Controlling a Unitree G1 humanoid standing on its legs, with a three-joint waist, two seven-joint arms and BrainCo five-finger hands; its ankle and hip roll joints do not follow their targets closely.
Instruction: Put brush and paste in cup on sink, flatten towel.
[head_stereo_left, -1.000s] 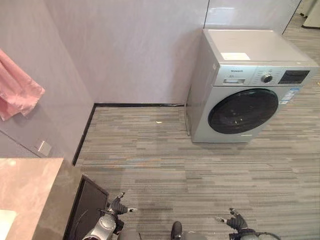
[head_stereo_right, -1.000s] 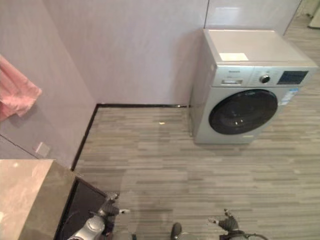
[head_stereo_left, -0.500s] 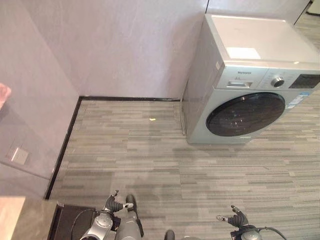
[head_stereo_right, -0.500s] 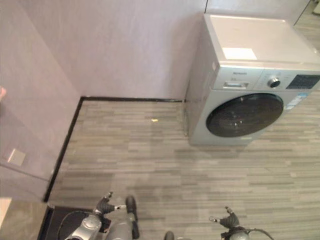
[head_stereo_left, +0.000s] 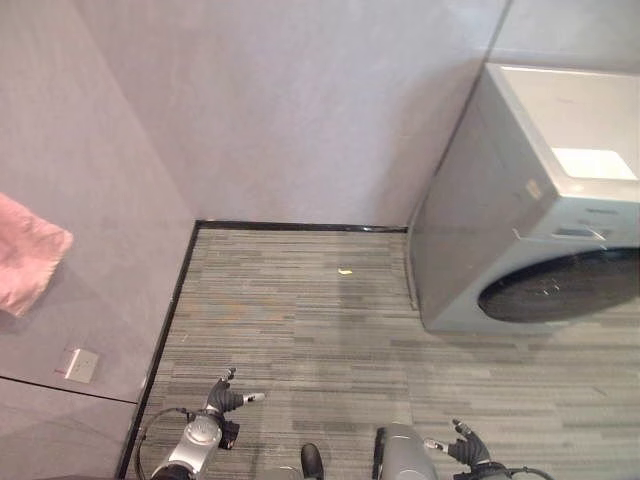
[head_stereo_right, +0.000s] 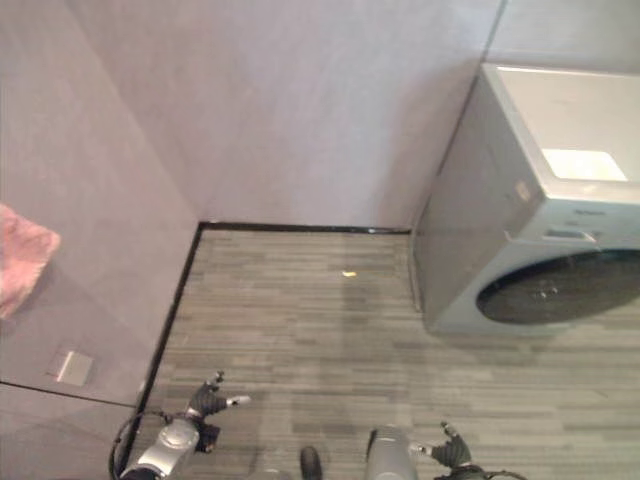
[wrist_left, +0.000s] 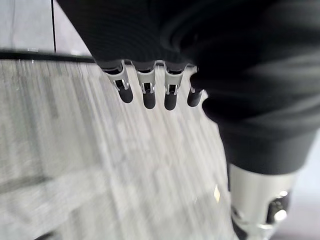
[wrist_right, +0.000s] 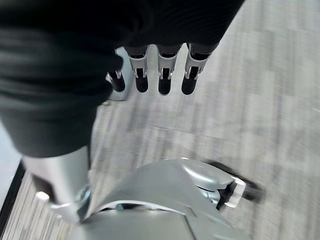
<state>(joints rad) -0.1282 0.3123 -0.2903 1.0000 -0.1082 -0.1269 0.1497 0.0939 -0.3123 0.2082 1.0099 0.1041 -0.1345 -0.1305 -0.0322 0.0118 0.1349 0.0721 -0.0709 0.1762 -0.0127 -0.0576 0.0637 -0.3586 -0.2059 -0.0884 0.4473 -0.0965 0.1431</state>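
A washing machine (head_stereo_left: 540, 230) stands at right against the back wall (head_stereo_left: 300, 110), towel (head_stereo_left: 28, 250) hanging at left.

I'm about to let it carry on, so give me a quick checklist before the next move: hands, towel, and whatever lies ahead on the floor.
1. Left hand empty, fingers relaxed: ok.
2. Right hand empty, fingers relaxed: ok.
3. Pink towel in sight, hanging bunched against the left wall, not yet flattened: not ok.
4. Brush, paste and cup located: cannot tell.
5. Washing machine stands apart from both hands, on the right: ok.
6. Floor ahead: one small yellow scrap near the back wall, otherwise bare: ok.
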